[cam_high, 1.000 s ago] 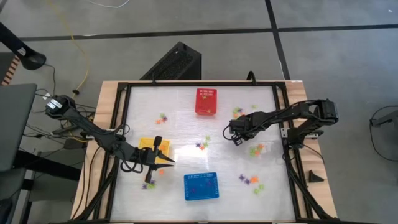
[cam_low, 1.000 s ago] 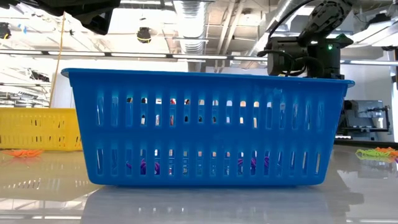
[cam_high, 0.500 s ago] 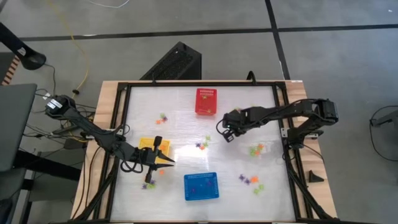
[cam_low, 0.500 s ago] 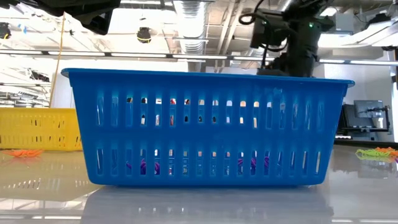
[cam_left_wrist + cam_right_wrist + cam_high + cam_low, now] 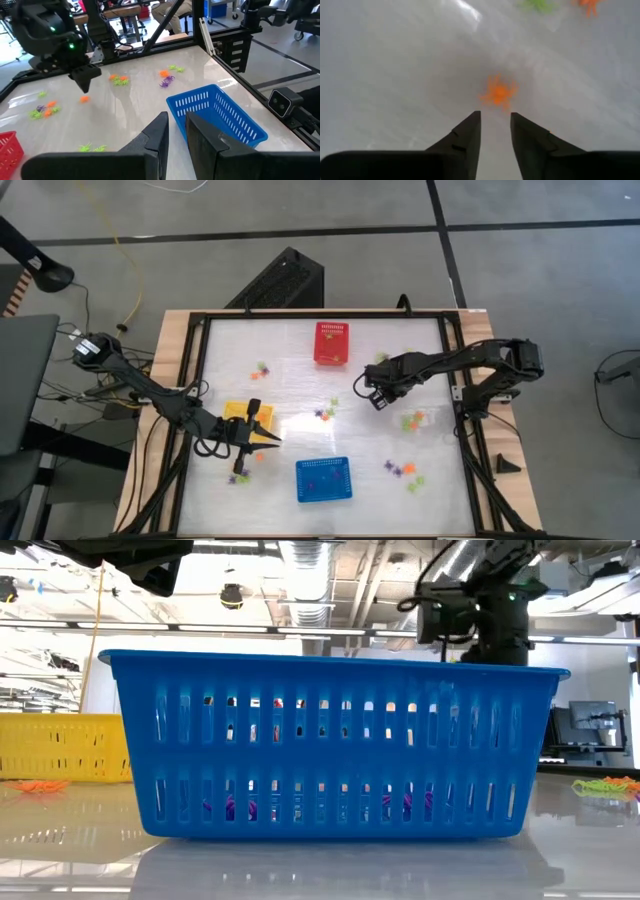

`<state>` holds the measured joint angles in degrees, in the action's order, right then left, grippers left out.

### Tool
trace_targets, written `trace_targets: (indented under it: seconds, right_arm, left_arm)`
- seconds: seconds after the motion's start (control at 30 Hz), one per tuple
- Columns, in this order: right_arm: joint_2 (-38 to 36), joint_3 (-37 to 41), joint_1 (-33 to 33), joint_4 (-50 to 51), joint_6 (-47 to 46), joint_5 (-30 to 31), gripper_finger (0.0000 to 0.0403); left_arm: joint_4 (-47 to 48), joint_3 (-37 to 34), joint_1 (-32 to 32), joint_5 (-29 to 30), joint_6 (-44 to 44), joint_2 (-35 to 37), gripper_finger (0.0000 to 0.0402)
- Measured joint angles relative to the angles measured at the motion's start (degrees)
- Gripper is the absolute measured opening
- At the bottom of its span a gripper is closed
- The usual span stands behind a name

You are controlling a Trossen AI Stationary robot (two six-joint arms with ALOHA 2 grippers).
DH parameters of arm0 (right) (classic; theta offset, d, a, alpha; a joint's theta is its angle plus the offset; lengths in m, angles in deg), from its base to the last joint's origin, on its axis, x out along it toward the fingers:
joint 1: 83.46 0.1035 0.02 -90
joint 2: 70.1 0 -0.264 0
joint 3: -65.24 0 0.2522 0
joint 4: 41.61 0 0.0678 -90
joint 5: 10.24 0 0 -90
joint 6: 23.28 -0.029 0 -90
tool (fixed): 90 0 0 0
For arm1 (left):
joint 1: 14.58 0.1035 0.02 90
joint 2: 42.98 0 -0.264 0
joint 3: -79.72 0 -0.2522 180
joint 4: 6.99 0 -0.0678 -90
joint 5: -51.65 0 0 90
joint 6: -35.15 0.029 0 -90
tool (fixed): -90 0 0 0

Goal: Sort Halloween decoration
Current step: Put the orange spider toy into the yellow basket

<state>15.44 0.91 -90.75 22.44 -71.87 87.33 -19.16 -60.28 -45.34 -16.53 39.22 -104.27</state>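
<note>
Since a moment ago the right gripper (image 5: pixel 495 122) has swung back toward the right side, away from the red basket (image 5: pixel 331 343). Its fingers are a little apart, holding nothing. One orange trinket (image 5: pixel 499 93) lies on the table just ahead of its tips. The left gripper (image 5: pixel 177 127) waits far off, near the yellow basket (image 5: pixel 236 411).

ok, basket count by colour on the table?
Red perforated plastic basket: 1
Yellow perforated plastic basket: 1, partly under the left gripper
Blue perforated plastic basket: 1
Total: 3
</note>
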Motion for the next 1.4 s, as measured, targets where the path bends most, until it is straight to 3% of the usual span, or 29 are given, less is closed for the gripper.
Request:
trace_targets:
  seconds: [0.2, 0.43, 0.67, 1.03, 1.4]
  right_arm:
    - [0.0, 2.9, 0.0, -3.9, 2.5, 0.0, 0.0179]
    - [0.0, 6.0, -2.4, -10.2, 3.5, -0.6, 0.0182]
    - [-0.2, 8.4, -4.3, -13.4, 2.3, -3.1, 0.0164]
    - [0.1, 7.0, -2.1, -12.9, 1.9, -3.1, 0.0109]
    - [0.1, 6.1, -2.1, -12.9, 1.9, -3.8, 0.0098]
  left_arm:
    - [0.0, 0.0, 0.0, 0.0, 0.0, 0.0, 0.0055]
    - [0.0, 0.0, 0.0, 0.0, -0.2, 0.0, 0.0055]
    - [0.0, 0.0, 0.0, 0.0, -0.2, 0.0, 0.0055]
    - [0.0, 0.0, 0.0, 0.0, 0.2, 0.0, 0.0055]
    - [0.0, 0.0, 0.0, 0.0, 0.0, 0.0, 0.0055]
